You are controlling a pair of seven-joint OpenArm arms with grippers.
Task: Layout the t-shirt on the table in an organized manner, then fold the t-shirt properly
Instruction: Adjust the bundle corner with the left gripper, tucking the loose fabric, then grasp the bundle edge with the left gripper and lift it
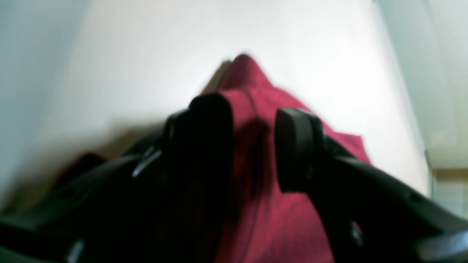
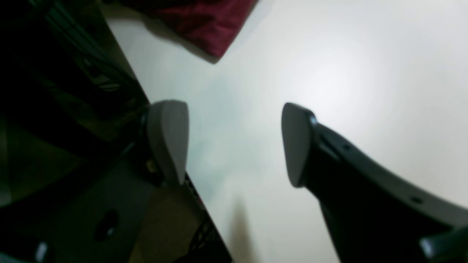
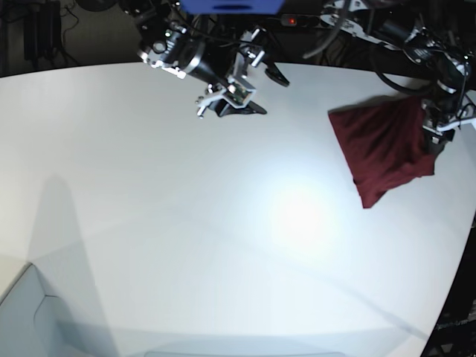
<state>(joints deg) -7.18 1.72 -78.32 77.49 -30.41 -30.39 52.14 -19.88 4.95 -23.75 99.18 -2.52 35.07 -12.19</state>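
Left gripper [image 1: 254, 146]: jaws parted, a gap between the dark fingers [image 1: 298, 146], maroon cloth showing through that gap; no fabric is pinched, view blurred. In base view, left gripper [image 3: 433, 140] at the right edge of the t-shirt [image 3: 383, 149], pointing down, touching or above the cloth, which of the two cannot be told.

Right gripper [image 2: 234, 144]: jaws spread wide, pale pads [image 2: 170, 138] well apart, nothing between them but bare white surface; hovering near the far edge of the table [image 2: 329, 73]. In base view, right gripper [image 3: 242, 97] at the far middle, well apart from the shirt.

T-shirt: dark maroon, bunched into a compact, roughly folded patch, wrinkled, lying flat on the table [image 3: 186, 223] toward its right side; one pointed corner toward the near right edge. One corner of t-shirt [image 2: 204, 22] visible at top of right wrist view, t-shirt [image 1: 278, 204] filling lower centre of left wrist view.
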